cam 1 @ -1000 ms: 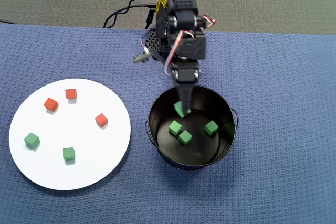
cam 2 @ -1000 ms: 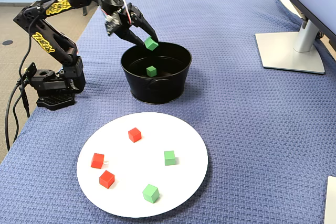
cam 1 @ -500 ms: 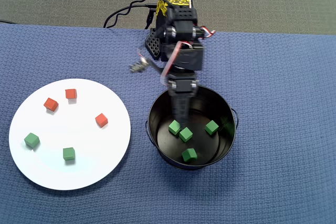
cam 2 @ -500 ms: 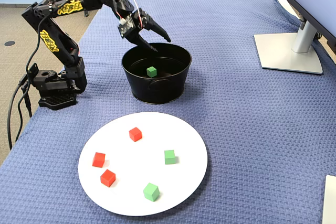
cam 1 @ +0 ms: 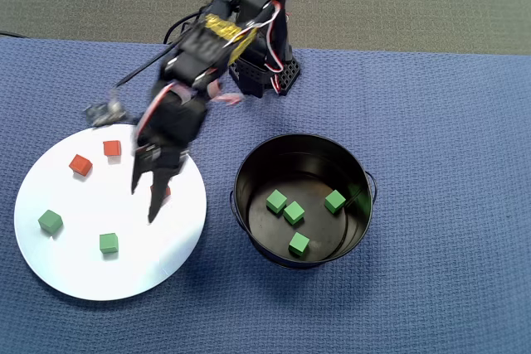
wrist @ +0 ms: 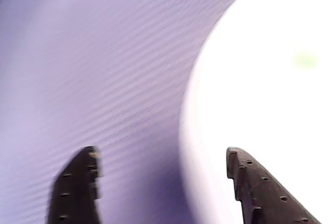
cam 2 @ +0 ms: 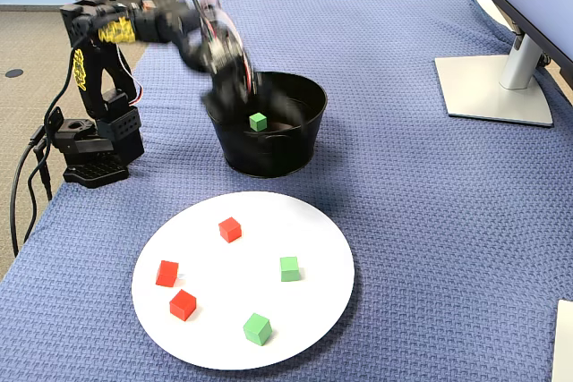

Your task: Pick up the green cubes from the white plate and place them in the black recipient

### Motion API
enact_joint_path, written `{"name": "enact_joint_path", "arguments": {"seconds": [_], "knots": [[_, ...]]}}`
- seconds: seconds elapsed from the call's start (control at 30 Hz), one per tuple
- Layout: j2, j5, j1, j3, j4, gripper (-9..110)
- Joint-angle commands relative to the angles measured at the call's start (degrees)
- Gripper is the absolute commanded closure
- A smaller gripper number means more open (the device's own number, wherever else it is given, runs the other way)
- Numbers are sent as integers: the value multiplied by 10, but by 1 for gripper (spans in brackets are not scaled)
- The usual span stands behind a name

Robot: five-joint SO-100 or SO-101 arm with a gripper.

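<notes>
Inventory as I read it from my remote station.

Black two-finger gripper (cam 1: 143, 205): in the overhead view I see it blurred above the right part of the plate, fingers spread apart and holding nothing. My wrist view shows the two dark perforated fingertips (wrist: 262, 192) wide apart, with blue cloth and the plate's edge between them. In the fixed view the gripper (cam 2: 240, 87) is a smear in front of the pot's far left rim.

Large flat round white plate (cam 1: 58, 263): lies on the left of the overhead view, near the pot but apart from it.

Small matte green cubes: I count two on the plate in the overhead view, one at the left edge (cam 1: 51, 222) and one nearer the middle (cam 1: 109, 243). Four more lie on the floor of the pot (cam 1: 294, 213), three in a loose row and one nearer the camera's bottom edge. The fixed view shows only one of those inside (cam 2: 258, 121).

Round glossy black metal pot (cam 1: 249, 163): stands upright right of the plate.

Small red-orange cubes (cam 1: 80, 164): two show clearly in the plate's upper part; a third is mostly hidden under the gripper. The fixed view shows all three (cam 2: 230, 229).

Blue woven tablecloth (cam 1: 448, 205): covers the table.
</notes>
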Motion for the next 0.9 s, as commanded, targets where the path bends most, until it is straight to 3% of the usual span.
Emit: {"name": "enact_joint_path", "arguments": {"seconds": [0.0, 0.37, 0.87], "knots": [[-61, -126, 54, -49, -79, 73], [-179, -276, 78, -100, -71, 69], [-267, -210, 55, -134, -106, 71]]}}
